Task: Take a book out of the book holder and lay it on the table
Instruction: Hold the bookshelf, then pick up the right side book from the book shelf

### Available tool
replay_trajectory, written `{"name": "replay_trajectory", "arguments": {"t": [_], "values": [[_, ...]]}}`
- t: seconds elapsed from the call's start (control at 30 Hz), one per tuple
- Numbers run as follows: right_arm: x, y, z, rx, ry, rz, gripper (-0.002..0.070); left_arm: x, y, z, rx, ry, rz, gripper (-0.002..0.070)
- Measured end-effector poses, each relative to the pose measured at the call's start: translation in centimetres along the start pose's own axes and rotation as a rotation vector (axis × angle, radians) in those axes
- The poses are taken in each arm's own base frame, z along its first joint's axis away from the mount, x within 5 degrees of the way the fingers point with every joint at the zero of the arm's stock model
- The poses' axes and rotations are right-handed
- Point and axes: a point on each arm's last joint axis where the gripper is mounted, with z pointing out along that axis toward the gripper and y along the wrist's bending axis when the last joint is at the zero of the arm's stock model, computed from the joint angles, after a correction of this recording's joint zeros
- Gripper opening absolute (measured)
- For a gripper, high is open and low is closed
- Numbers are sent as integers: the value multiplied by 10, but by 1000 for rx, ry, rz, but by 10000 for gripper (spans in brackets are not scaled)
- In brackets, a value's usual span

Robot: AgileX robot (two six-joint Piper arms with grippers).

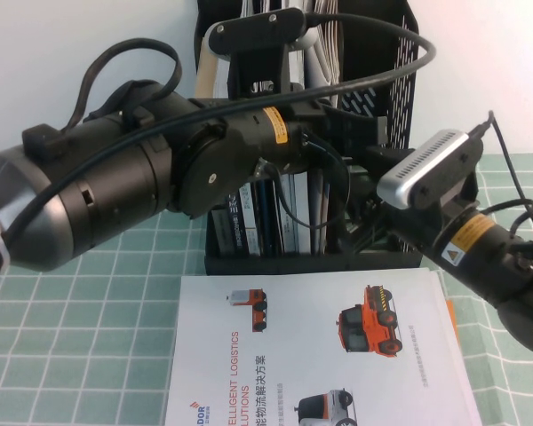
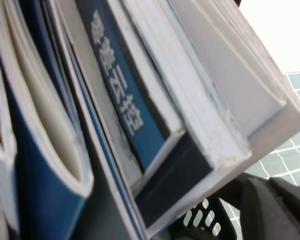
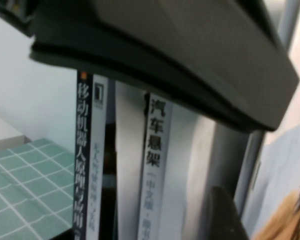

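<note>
The black book holder [image 1: 400,106] stands at the back of the table [image 1: 89,293], full of upright books. My right gripper [image 3: 265,210] is pushed into its front. One dark finger [image 3: 225,215] shows beside the upright divider [image 3: 227,155], the other at the picture's edge. The book's pale bluish cover with a sandy-tan patch [image 3: 285,170] lies between them, and the fingers stand apart. My left gripper [image 2: 267,200] is up at the holder's top, its two fingers together, beside the perforated wall [image 2: 205,220] and under tilted books. Both grippers are mostly hidden in the high view.
A white brochure [image 1: 320,346] picturing orange vehicles lies flat in front of the holder. Narrow books with printed spines [image 1: 258,213] fill the holder's left compartments, one with a blue spine [image 2: 115,100]. My left arm's bulk [image 1: 98,204] covers the left of the high view.
</note>
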Motion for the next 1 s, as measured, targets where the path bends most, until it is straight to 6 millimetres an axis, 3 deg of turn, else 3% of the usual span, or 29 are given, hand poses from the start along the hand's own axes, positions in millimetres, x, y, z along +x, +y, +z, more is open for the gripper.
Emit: {"name": "replay_trajectory", "arguments": {"t": [0.17,0.6,0.8,1.0], "values": [[5,-5,10,38,-1,23,335,0,0,0,4,-5,0,-3],[28,-8,14,85,78,39,304,0,0,0,4,-5,0,-3],[27,-9,14,85,63,23,214,0,0,0,4,-5,0,-3],[24,-9,14,85,30,22,43,0,0,0,2,-3,0,-3]]}}
